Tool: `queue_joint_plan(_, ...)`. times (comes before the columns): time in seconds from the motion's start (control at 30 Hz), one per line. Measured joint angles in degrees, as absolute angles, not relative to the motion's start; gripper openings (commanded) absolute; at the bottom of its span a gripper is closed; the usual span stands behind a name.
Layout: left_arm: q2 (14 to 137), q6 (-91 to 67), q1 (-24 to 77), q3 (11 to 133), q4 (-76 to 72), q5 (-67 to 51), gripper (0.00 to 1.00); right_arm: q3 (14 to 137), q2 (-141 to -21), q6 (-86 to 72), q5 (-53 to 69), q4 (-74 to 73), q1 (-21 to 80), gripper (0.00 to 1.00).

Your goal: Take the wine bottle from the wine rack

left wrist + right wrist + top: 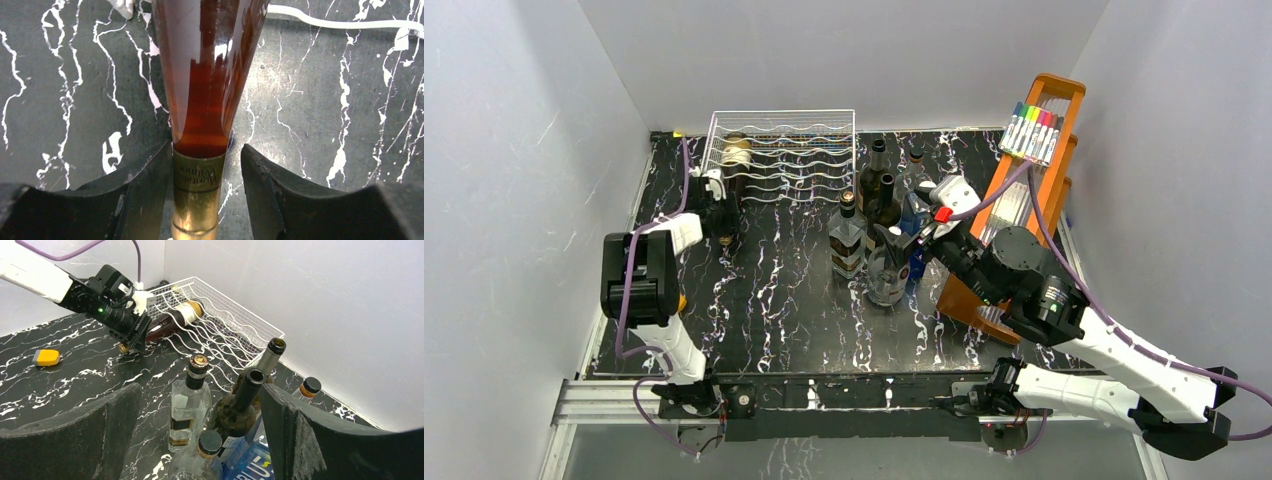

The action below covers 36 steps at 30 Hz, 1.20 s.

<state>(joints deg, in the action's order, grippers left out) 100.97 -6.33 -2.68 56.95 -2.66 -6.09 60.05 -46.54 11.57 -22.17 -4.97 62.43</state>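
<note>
Currently the wine bottle (736,152) is lying on its side in the leftmost cradle of the wine rack (809,150), at the far left of the black marbled table (774,310). Its long axis is running far to near: the base is sitting deep in the wire and the foil-capped neck is poking out of the front toward the arm bases. The left gripper (206,150) is straddling that neck just below the shoulder, so the body extends straight away from the wrist. Its jaws are not clamping yet. One finger (145,185) is touching or all but touching the gold foil, while the other finger (280,190) is showing a clear strip of table between itself and the glass. The left arm is plainly the nearer one. The right gripper (200,390) is hanging well apart on the other side, fully spread and holding nothing, above the cluster of standing bottles (874,230) beside the orange marker rack (1024,200). Judgement: the step in hand is seating the grip on the neck. The coming move is looking like a draw along the bottle's own axis, toward the near edge. Pulling off-axis is risking a snag on the wavy wire, and a loose hold on slick foil is risking a slip.
</note>
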Motion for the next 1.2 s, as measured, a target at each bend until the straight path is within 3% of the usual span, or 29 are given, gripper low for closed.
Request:
queue_joint_plan(0.07,102.3,-5.0,-2.7,57.0,-3.8,-6.6,0.46,60.1,-46.5,11.6,-22.2,-4.9,62.4,0.98)
queue_joint_plan(0.2,103.4,-2.7,-2.7,57.2,-5.5,-6.9,0.26,60.1,-46.5,11.6,-22.2,-4.6,62.4,0.98)
queue_joint_plan(0.3,103.8,-1.8,-3.0,57.6,-5.6,-7.5,0.19,60.1,-46.5,11.6,-22.2,-4.5,62.4,0.98)
queue_joint_plan(0.73,100.4,-3.9,-3.0,53.1,-8.0,-7.8,0.07,54.9,-47.0,12.3,-21.7,0.1,62.4,0.98)
queue_joint_plan(1.2,80.4,-11.2,-3.3,44.2,7.6,-11.9,0.00,54.1,-47.4,14.6,-19.7,2.6,62.4,0.98)
